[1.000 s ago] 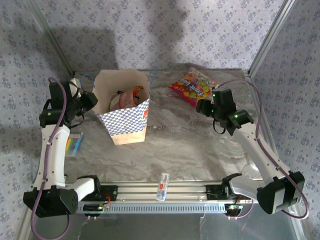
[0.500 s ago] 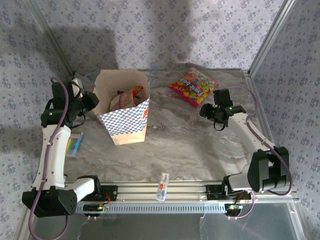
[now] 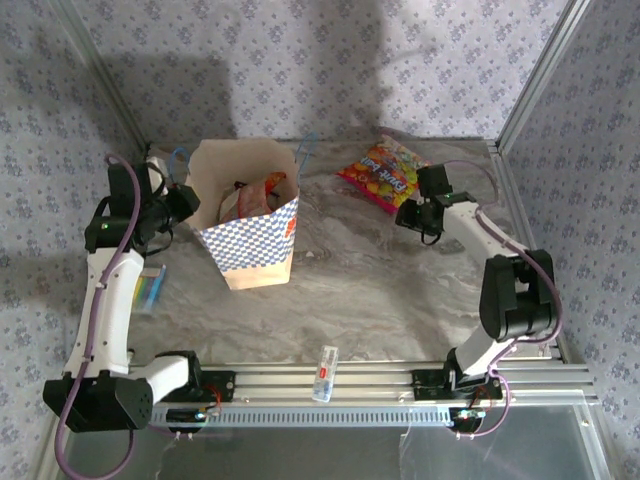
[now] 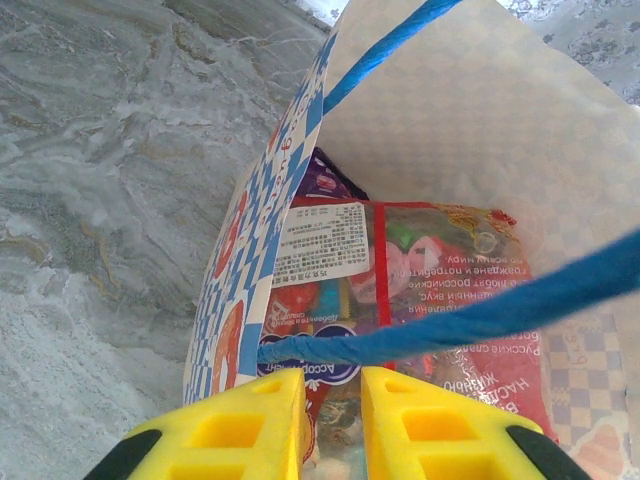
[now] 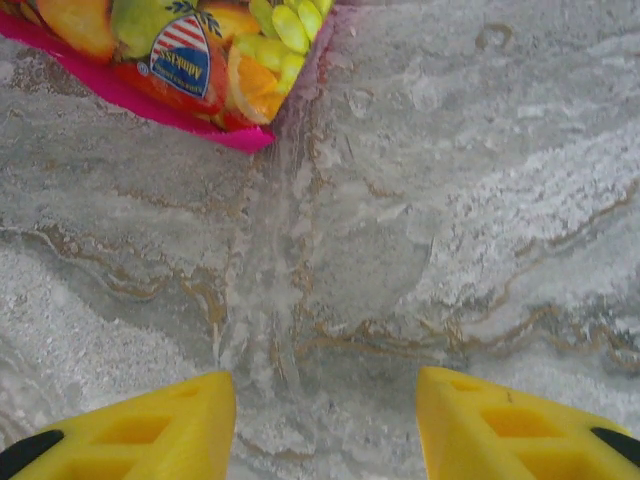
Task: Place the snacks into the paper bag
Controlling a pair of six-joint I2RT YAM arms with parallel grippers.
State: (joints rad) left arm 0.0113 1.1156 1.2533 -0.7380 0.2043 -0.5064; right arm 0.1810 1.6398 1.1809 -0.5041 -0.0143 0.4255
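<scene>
Left end effector (image 4: 332, 376) narrow at the blue cord (image 4: 480, 315), grip unclear; right end effector (image 5: 322, 380) wide, snack packet (image 5: 180, 50) cropped.

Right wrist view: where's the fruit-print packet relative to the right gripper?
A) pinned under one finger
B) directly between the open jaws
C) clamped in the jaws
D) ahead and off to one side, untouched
D: the packet lies at the top left of the view, apart from the right gripper, whose jaws stand open over bare table.
</scene>
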